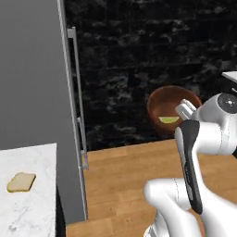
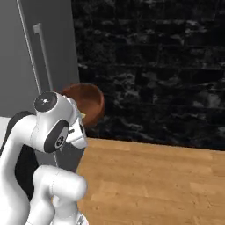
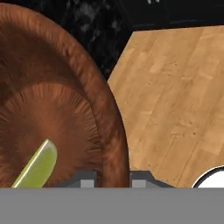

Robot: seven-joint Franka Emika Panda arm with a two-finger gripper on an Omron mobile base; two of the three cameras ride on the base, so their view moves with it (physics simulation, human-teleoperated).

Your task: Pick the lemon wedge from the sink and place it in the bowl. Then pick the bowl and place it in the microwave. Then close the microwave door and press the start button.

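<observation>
Nearest the base stands one white marble table (image 1: 32, 185) at the left, carrying a single slice of bread (image 1: 21, 182). Beside it rises one tall grey cabinet door (image 1: 32, 69) with one long bar handle (image 1: 76, 92).

Over the wooden floor (image 2: 149, 176), one tool (image 3: 113, 178) grips one bowl (image 1: 169, 104) by its rim — in the hand view one dark finger tip (image 3: 85, 178) sits inside the wall and the other outside it, the jaws narrow and closed on the rim. The bowl is reddish-brown and held in the air, tilted so that its glossy inside faces the left base camera.

Inside the bowl lies one lemon wedge (image 1: 168, 120), yellow-green and resting against the lower inner wall; the hand view shows it (image 3: 38, 166) just beside the inner finger.

Farthest back, one dark stone wall (image 2: 154, 66) runs behind everything — the bowl hangs in front of it, near the cabinet's edge in the right base view.
</observation>
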